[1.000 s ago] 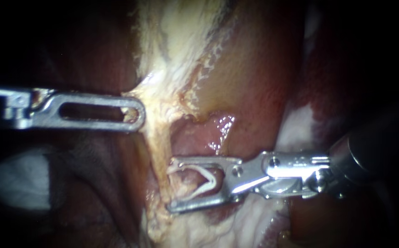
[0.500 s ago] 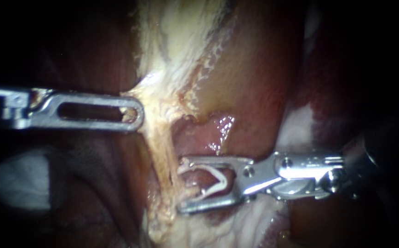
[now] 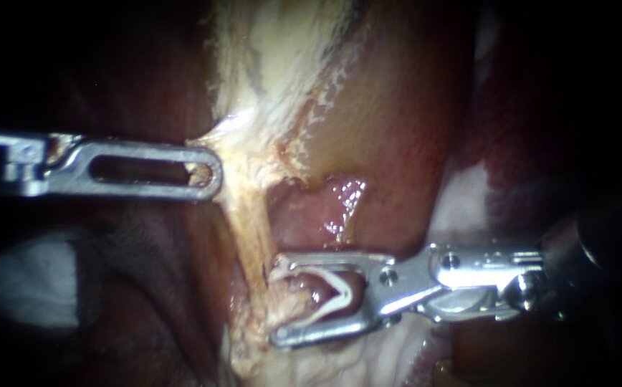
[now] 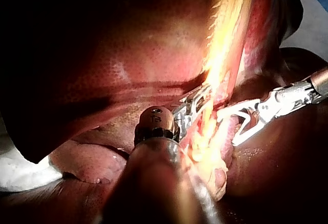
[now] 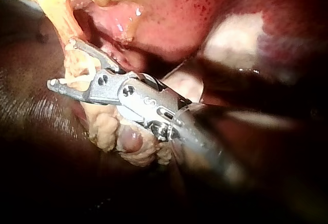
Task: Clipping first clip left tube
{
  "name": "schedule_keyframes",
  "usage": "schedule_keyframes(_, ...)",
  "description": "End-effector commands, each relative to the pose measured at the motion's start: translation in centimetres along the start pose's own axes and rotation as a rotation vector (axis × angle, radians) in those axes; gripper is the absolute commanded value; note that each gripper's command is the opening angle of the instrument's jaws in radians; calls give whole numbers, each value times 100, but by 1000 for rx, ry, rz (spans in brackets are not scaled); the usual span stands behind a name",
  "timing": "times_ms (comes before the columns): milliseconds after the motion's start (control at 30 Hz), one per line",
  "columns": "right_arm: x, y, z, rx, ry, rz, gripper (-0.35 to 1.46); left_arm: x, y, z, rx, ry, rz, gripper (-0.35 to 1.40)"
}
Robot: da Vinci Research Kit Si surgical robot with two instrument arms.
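Observation:
A pale yellow tube (image 3: 252, 229) runs down from whitish tissue (image 3: 275, 64). My left instrument (image 3: 207, 172) comes in flat from the left, its slotted jaws shut on the tissue at the tube's upper end and holding it taut. The right instrument (image 3: 275, 299) reaches in from the right. Its jaws stand wide apart, carrying an open white V-shaped clip (image 3: 336, 290). The tube's lumpy lower part (image 3: 286, 294) lies in the mouth of those jaws. In the right wrist view the jaws (image 5: 60, 62) straddle the yellow tube (image 5: 61, 14). The left wrist view shows both instruments (image 4: 197, 103) (image 4: 228, 128) at the strand (image 4: 220, 65).
Dark red liver (image 3: 397, 107) fills the upper right, with a wet pink hollow (image 3: 318, 208) just above the right instrument's jaws. White gauze (image 3: 31, 279) lies low on the left. Fatty pale tissue (image 3: 368, 358) sits under the right instrument.
The right instrument drew back to the right, then came left again, and the tube's lumpy tissue now sits between its jaw tips. The left instrument has risen slightly.

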Motion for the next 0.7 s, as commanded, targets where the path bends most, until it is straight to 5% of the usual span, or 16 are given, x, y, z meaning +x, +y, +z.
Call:
schedule_keyframes(33,-3,1,2,2,-1,-1,59,0,0,0,0,0,0,-35)
schedule_keyframes(700,-29,22,24,21,-3,14,59,3,-7,-2,-3,-3,-2,-35)
